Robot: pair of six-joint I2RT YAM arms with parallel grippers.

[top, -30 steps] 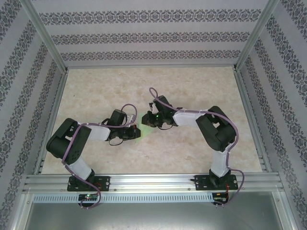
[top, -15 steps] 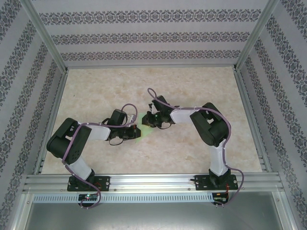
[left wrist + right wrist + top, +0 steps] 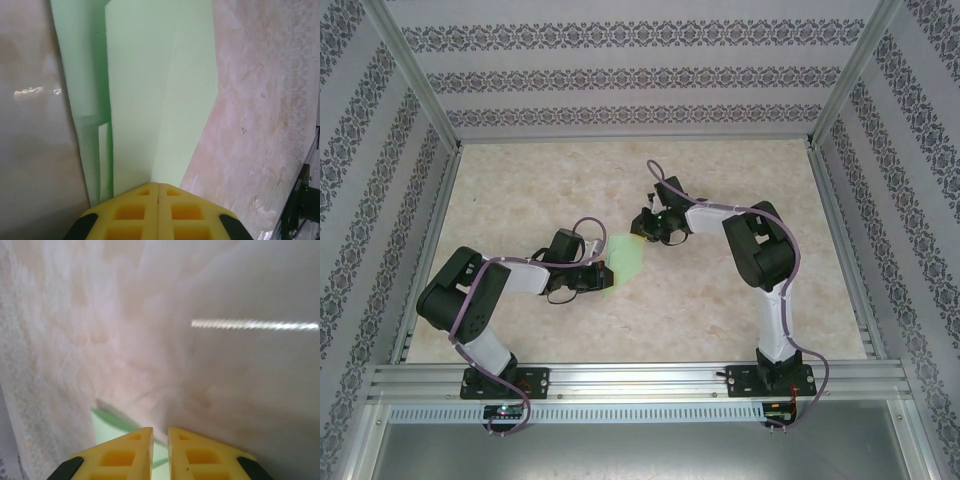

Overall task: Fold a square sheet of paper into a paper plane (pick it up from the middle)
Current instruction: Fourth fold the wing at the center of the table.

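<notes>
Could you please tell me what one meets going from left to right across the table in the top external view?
The black-and-white left arm → the left gripper → the thin pale green folded sheet of paper → the right gripper → the black-and-white right arm.

Left gripper jaws clamped, right gripper jaws nearly touching

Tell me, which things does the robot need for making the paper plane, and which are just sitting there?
For the job:
green paper sheet
left gripper, pinching the sheet
right gripper, at its other edge

Just there:
marble-look table
patterned walls
metal frame
</notes>
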